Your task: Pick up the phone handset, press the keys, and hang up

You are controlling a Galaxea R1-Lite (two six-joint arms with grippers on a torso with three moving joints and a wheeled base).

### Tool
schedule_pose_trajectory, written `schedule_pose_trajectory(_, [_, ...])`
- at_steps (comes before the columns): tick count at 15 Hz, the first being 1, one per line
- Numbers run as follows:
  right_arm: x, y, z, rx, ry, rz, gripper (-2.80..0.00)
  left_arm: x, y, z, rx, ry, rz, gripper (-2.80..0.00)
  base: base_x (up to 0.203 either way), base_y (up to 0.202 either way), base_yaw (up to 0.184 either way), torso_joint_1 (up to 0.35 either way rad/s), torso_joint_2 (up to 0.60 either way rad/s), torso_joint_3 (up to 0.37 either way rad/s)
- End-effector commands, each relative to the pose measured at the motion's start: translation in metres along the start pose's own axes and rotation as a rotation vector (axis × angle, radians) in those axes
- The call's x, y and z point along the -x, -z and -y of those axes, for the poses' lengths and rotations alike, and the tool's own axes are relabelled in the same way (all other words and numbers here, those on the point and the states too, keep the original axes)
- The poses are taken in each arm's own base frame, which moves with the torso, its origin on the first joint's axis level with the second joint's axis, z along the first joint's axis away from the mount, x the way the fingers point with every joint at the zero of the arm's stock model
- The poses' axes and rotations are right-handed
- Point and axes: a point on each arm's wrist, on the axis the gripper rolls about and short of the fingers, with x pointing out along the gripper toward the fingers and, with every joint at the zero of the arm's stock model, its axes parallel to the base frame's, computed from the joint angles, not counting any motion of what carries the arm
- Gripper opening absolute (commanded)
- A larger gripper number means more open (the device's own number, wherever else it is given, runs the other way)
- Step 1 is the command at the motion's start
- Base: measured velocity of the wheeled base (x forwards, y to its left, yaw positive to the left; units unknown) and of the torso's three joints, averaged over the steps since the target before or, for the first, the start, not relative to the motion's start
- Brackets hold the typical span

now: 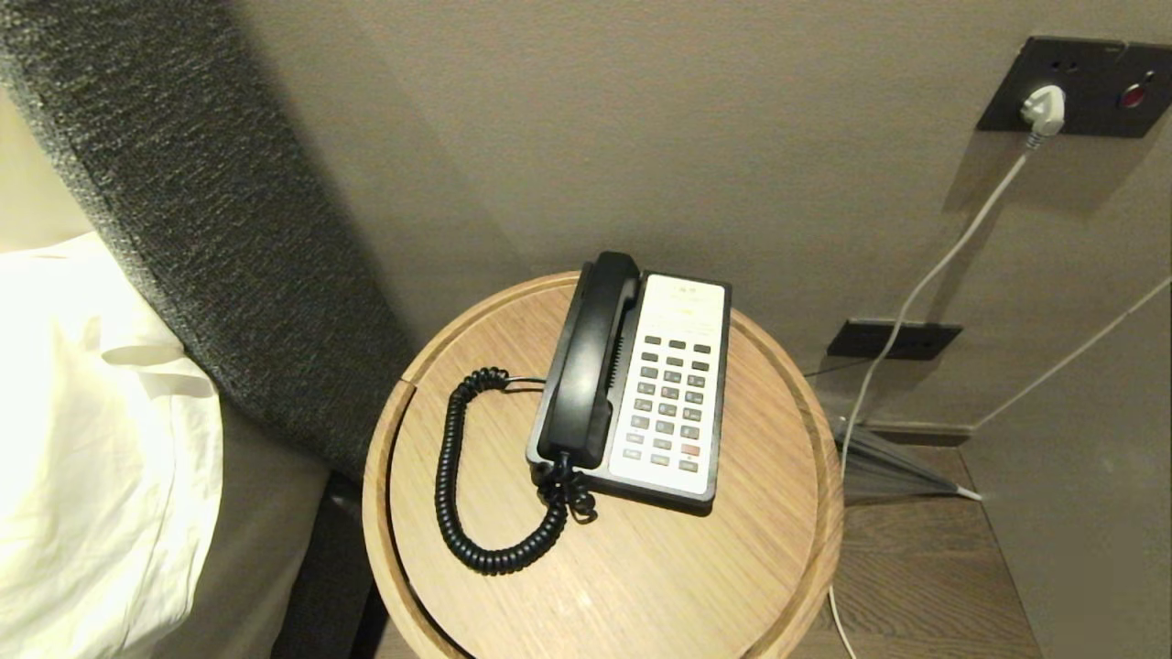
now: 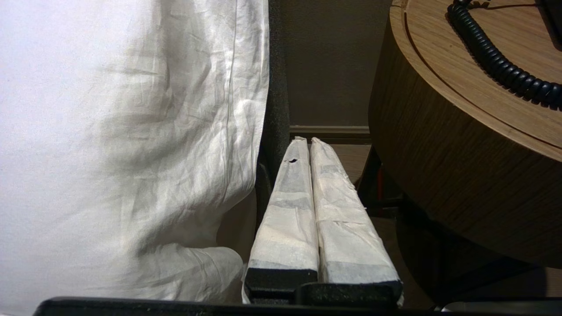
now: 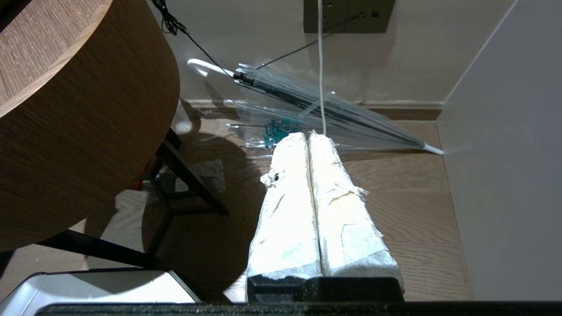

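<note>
Two grippers are down low, and you cannot see either one from the head camera. Your left gripper (image 2: 306, 142) hangs beside the round wooden table (image 1: 732, 549), between it and the white bed sheet (image 2: 123, 145). Its two white-wrapped fingers (image 2: 287, 206) are pressed together with nothing between them. Your right gripper (image 3: 307, 137) hangs on the other side of the table, above the wooden floor (image 3: 417, 219). Its wrapped fingers (image 3: 342, 210) are pressed together too, and they hold nothing. A clear folded umbrella (image 3: 316, 105) lies on the floor past it, by the wall.

Look at the tabletop and you will find the phone handset (image 1: 591, 352). It is long, black and shiny. It lies in its cradle on the left side of the phone base (image 1: 673, 389), right beside the white panel of keys (image 1: 668, 398). Its black coiled cord (image 1: 458, 485) loops out over the wood on the left and curls back to the near end of the handset. A white plug (image 1: 1044, 108) sits in the dark wall socket (image 1: 1080, 87) up on the right, and its white cable (image 1: 925, 284) runs down the wall
</note>
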Motion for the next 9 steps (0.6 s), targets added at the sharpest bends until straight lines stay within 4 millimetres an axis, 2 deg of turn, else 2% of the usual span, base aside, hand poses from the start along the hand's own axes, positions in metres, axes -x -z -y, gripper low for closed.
schedule_pose_trajectory(1, [0.0,0.0,0.0,-0.001,0.0,0.0,-2.8,-0.0022,0.0112,0.0009,0.001,0.003,-0.04,-2.8,0.0,0.0,0.0,0.0,0.0,0.0])
schedule_pose_trajectory(9, [-0.0001,0.0,0.0,-0.001,0.0,-0.001,-2.8,-0.0022,0.0112,0.0009,0.001,0.003,-0.04,-2.8,0.0,0.0,0.0,0.0,0.0,0.0])
